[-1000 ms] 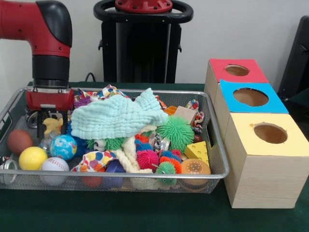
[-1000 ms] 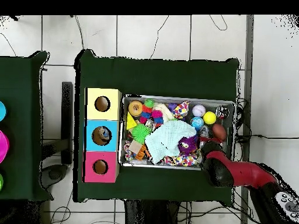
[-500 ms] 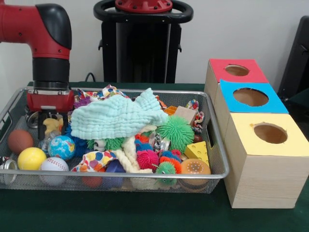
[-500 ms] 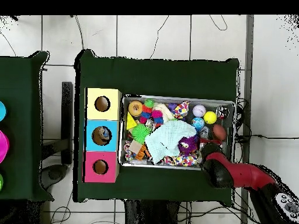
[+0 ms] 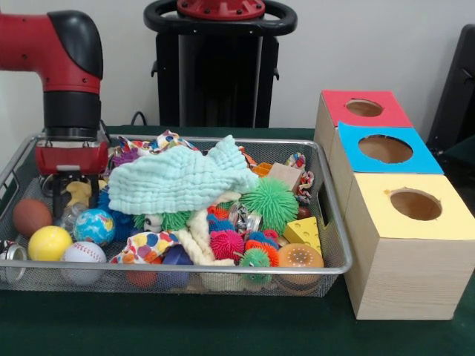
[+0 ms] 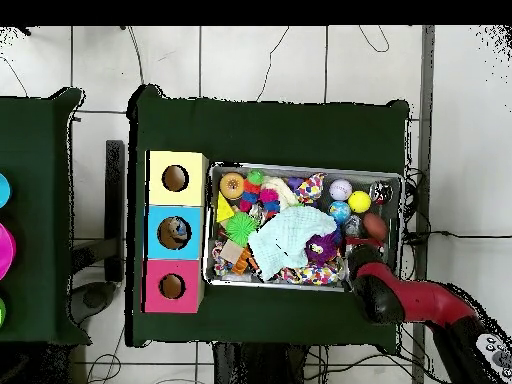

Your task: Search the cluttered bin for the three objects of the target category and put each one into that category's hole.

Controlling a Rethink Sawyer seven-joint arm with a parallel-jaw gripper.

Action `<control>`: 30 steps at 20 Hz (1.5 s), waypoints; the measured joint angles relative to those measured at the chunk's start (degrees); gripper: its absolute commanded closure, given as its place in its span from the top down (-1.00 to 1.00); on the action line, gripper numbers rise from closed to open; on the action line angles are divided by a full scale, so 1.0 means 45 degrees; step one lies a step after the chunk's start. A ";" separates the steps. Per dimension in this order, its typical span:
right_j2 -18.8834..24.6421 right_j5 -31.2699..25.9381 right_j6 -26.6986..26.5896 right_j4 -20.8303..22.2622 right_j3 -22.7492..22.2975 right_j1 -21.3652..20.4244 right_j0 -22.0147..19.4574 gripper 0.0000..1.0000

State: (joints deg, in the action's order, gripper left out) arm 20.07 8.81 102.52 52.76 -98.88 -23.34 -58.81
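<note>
Many toys and a pale cloth point(image 5: 178, 178) crowd the wire bin point(image 5: 335, 245).

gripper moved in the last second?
Yes. In the front view the gripper has lowered and shifted slightly toward the picture's left end of the wire bin; the yellow toy sits between its jaws.

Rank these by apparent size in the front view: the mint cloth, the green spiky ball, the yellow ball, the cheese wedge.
1. mint cloth, by far the largest.
2. green spiky ball.
3. yellow ball and cheese wedge: they look about alike, so I won't rank one above the other.
</note>
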 measured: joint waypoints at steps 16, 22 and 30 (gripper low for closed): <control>0.0000 0.0222 0.0000 0.0073 0.0217 0.0052 0.0067 -1.00; -0.0033 0.0196 0.0000 0.0078 0.0205 -0.0117 0.0226 -1.00; -0.0033 -0.0450 0.0000 -0.0068 -0.0234 -0.1164 0.0503 -1.00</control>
State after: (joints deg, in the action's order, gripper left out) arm 19.92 6.79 102.52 52.46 -99.93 -28.58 -56.55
